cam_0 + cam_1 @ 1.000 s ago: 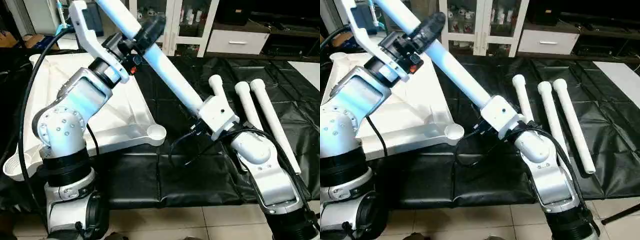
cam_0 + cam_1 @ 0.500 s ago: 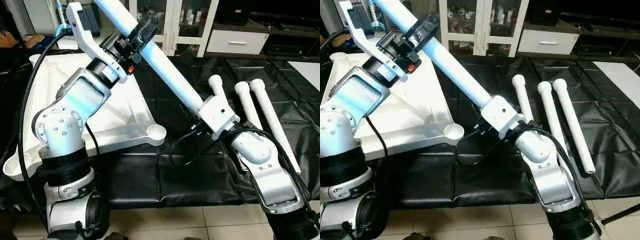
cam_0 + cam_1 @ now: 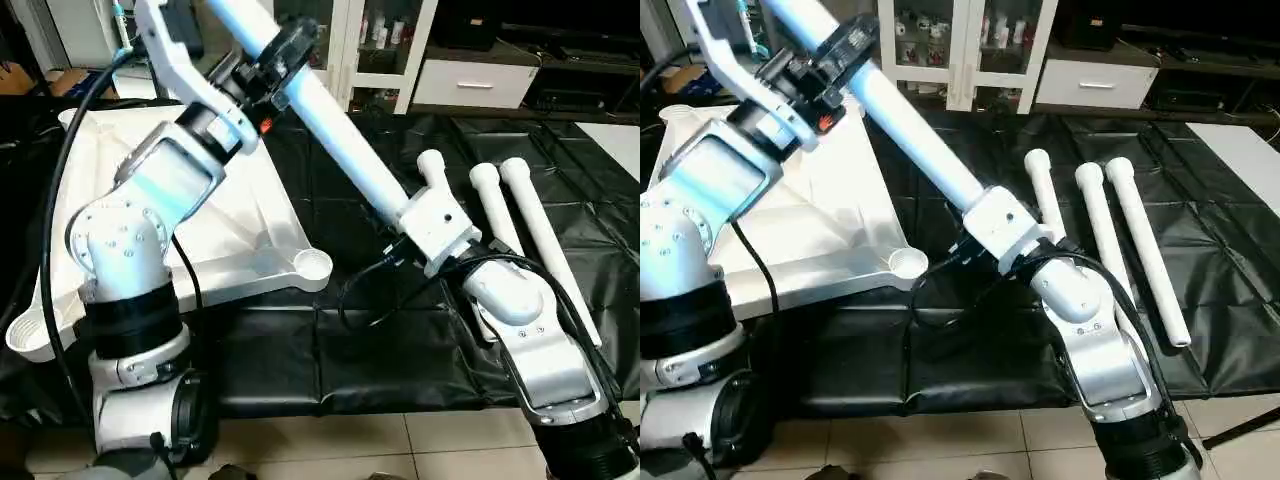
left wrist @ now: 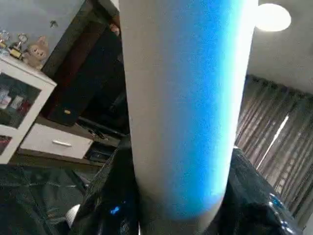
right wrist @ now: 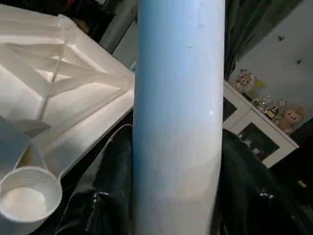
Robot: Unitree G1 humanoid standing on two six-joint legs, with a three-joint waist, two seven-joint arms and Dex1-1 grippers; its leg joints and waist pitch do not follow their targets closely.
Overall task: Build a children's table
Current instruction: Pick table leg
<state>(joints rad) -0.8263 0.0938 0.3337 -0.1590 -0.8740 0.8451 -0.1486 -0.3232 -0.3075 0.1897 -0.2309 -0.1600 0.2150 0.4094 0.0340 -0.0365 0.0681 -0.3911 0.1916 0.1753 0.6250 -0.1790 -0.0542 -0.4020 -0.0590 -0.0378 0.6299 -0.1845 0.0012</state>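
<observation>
White tube leg (image 3: 335,115) held in the air, slanting from 11 o'clock down toward 4 o'clock across the head views, both grippers on it. Right gripper (image 3: 430,222) has the lower end, jaws closed around the tube at tube width; right wrist view shows the tube running up between its black fingers (image 5: 110,196). Left gripper (image 3: 285,45) is on the upper part, jaws drawn in against the tube; black fingers (image 4: 105,196) flank it in the left wrist view. Whether that grip is fully firm, cannot tell.

Judgement: two-point hold is there to steer a long leg and aim its end at a socket, likely a hand-over or re-grip in progress.

Tabletop (image 3: 240,215) lies underside up at 9 o'clock of the leg, ribs showing. Near corner socket (image 3: 312,265) is open and empty, just beside the lower end of the held leg, not touching. Another socket (image 3: 25,330) at 8 o'clock, also empty. No leg fitted in the visible sockets, so the task looks early.

Three spare legs (image 3: 520,240) lie side by side on the black mat (image 3: 330,350) at 3 o'clock, well apart from the tabletop. Glass-door cabinet (image 3: 370,40) at 12 o'clock, with small items on its shelves.
</observation>
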